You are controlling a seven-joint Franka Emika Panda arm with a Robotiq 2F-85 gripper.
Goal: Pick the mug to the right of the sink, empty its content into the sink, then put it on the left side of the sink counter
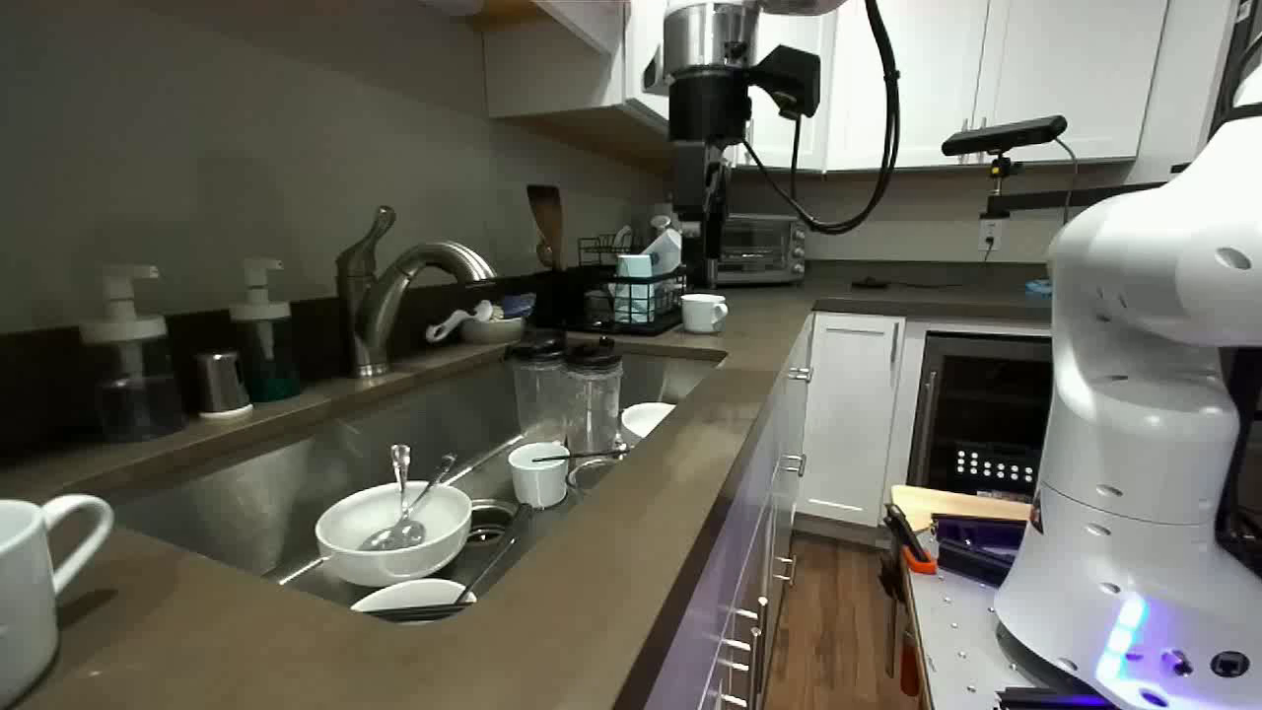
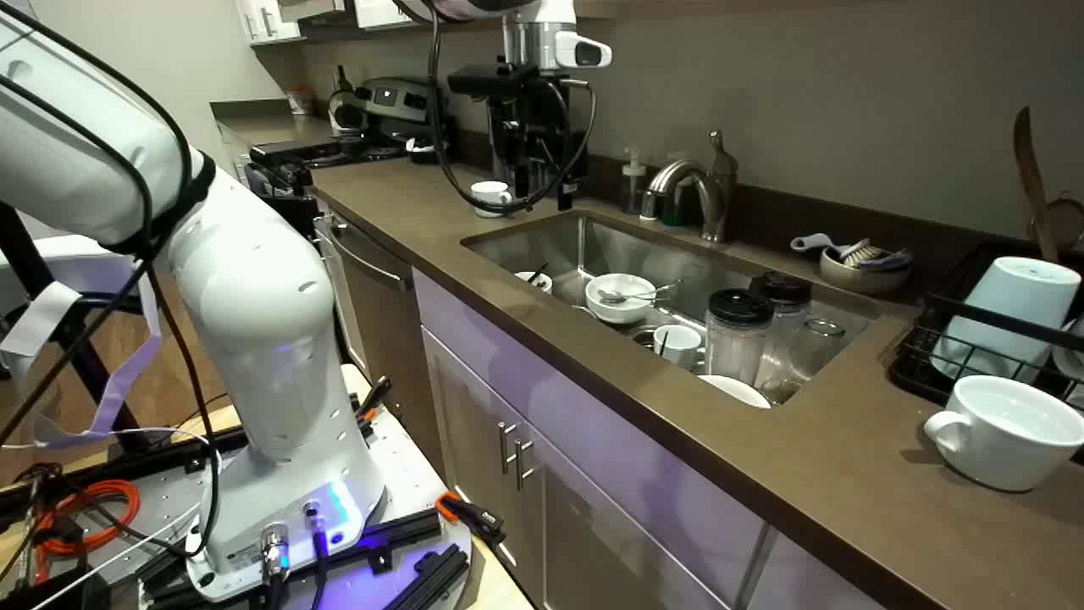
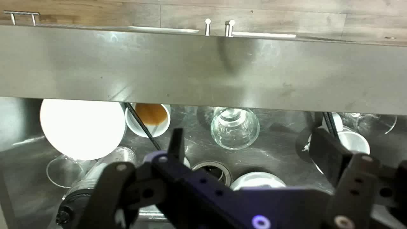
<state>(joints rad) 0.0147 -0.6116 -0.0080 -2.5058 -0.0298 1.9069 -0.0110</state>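
The white mug right of the sink [image 2: 1003, 432] stands upright on the brown-grey sink counter [image 2: 855, 474], beside the dish rack; it also shows in an exterior view [image 1: 702, 313]. Another white mug [image 2: 489, 196] stands on the counter past the sink's left end, large in an exterior view [image 1: 25, 592]. The steel sink [image 1: 227, 508] holds dishes. My gripper [image 3: 248, 140] is open and empty, pointing down high above the sink; it shows in both exterior views [image 1: 702, 247] [image 2: 544, 188]. Neither counter mug shows in the wrist view. The mug's content is hidden.
The sink holds white bowls [image 1: 394, 547], lidded jars [image 2: 737, 339], a drinking glass [image 3: 235, 128] and a white cup with brown liquid [image 3: 149, 119]. The curved faucet [image 2: 682, 174] and soap bottles [image 1: 128, 365] stand behind it. A black dish rack [image 1: 646, 301] is at the right.
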